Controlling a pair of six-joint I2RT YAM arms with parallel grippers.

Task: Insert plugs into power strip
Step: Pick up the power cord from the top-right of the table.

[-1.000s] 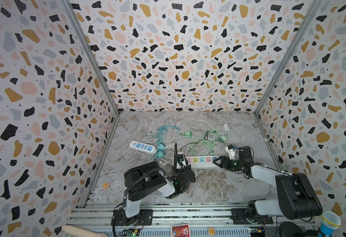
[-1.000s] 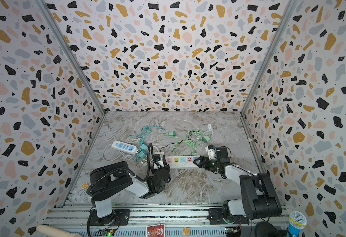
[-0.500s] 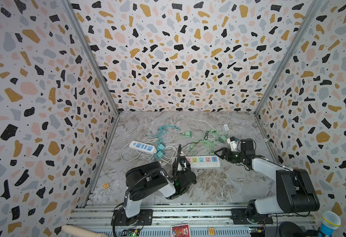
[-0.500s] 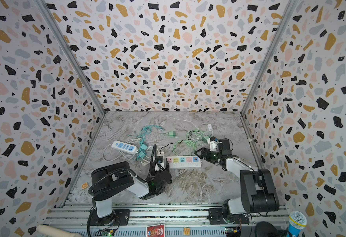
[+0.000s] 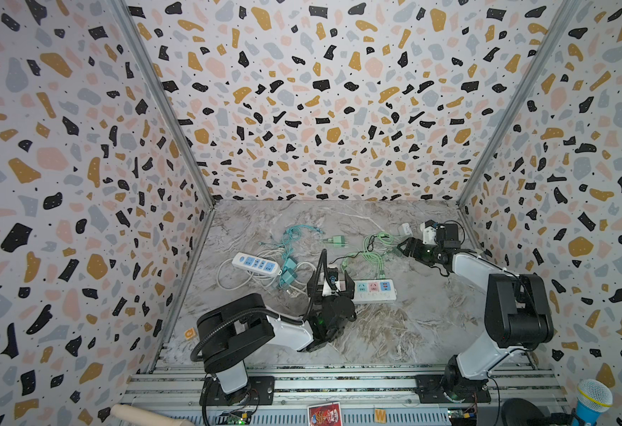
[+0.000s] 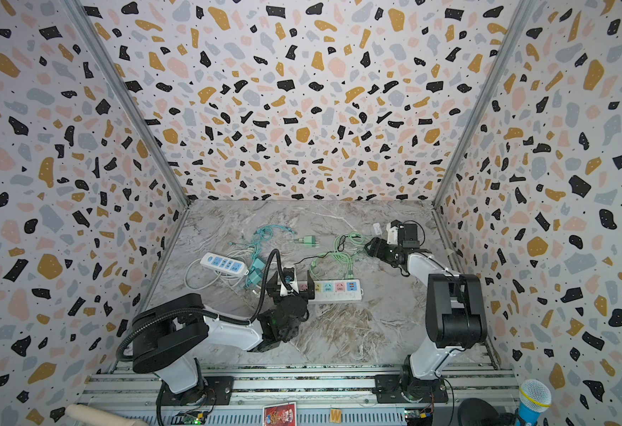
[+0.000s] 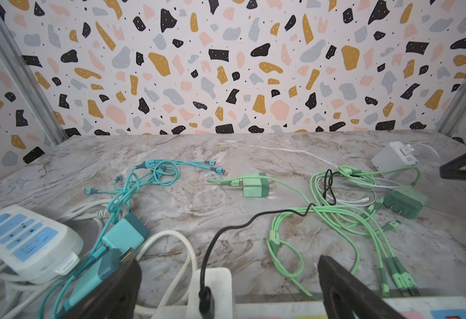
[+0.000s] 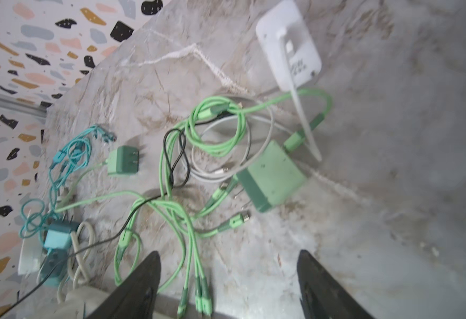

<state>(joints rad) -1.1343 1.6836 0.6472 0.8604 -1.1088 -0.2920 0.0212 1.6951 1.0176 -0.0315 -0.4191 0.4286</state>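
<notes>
While no plug is in hand, the step looks like fetching one: the right gripper (image 8: 229,254), jaws spread and empty, hangs over the mint plug (image 8: 273,176) near the right edge of the table (image 5: 424,328). The next move calls for descending and pinching its body. The left gripper (image 5: 332,286), fully spread, straddles the left end of the power strip (image 5: 374,289), clamping nothing.

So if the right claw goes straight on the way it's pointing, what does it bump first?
Probably the mint green charger plug lying just ahead of the right claw, though a loose green cable end lies slightly nearer; depth is unclear.
</notes>
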